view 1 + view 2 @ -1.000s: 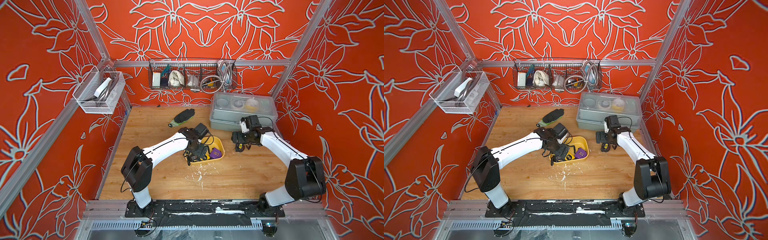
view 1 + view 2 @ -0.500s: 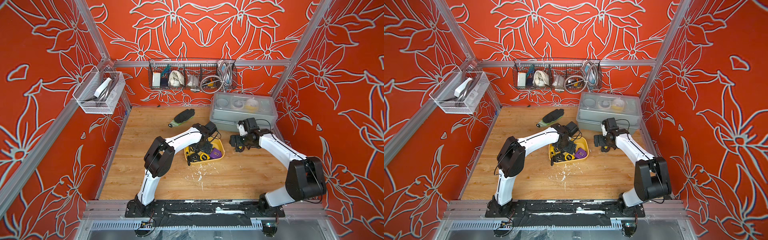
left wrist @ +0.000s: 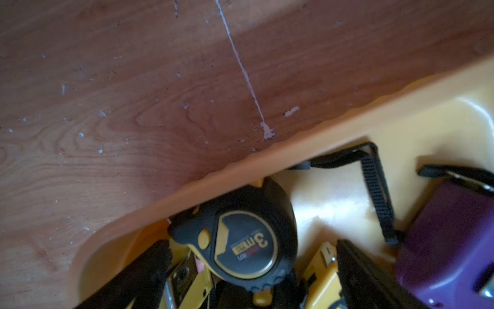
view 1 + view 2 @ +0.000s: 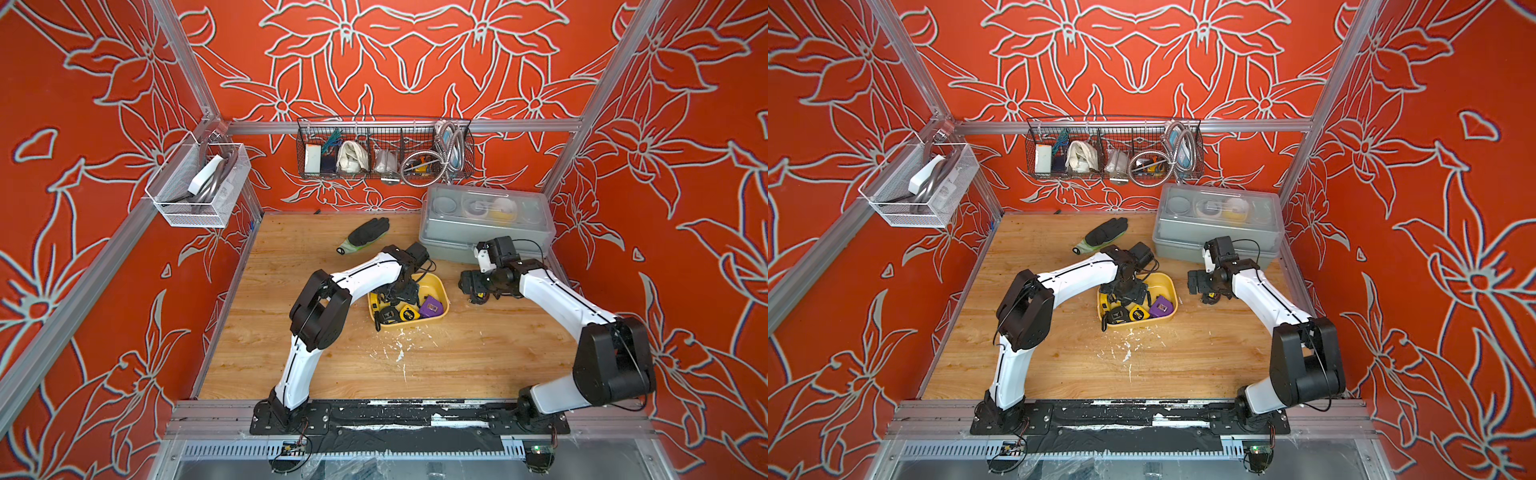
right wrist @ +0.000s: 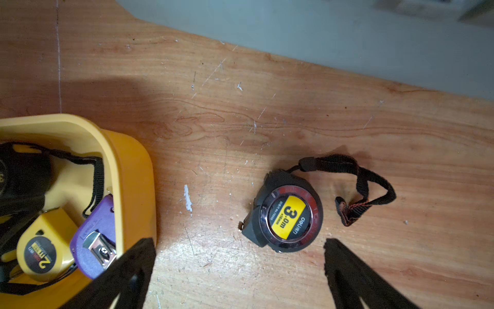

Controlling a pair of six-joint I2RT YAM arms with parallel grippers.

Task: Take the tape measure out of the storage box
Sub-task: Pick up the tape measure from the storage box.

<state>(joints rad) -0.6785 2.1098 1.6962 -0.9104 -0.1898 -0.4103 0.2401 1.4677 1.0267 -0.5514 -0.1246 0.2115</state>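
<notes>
The yellow storage box (image 4: 434,284) (image 4: 1163,284) (image 3: 334,128) (image 5: 131,171) sits mid-table. It holds a black-and-yellow tape measure (image 4: 388,314) (image 3: 248,240), a yellow one (image 4: 409,312) (image 5: 40,254) and a purple one (image 4: 431,308) (image 5: 93,240). My left gripper (image 4: 401,291) (image 3: 252,251) is down in the box and open. Its fingers stand either side of the black-and-yellow tape measure with gaps showing. A round black tape measure (image 5: 288,219) (image 4: 478,297) with a strap lies on the wood right of the box. My right gripper (image 4: 473,286) (image 5: 238,244) hovers open just over it, holding nothing.
A grey lidded case (image 4: 486,220) stands at the back right, close behind the right wrist. A black glove (image 4: 365,232) lies behind the box. Wire baskets (image 4: 384,149) (image 4: 199,183) hang on the back and left walls. White specks (image 4: 399,353) mark the wood in front of the box.
My left arm has swung its elbow to the right and upward, and its gripper has moved lower inside the box. The right gripper has barely moved.
</notes>
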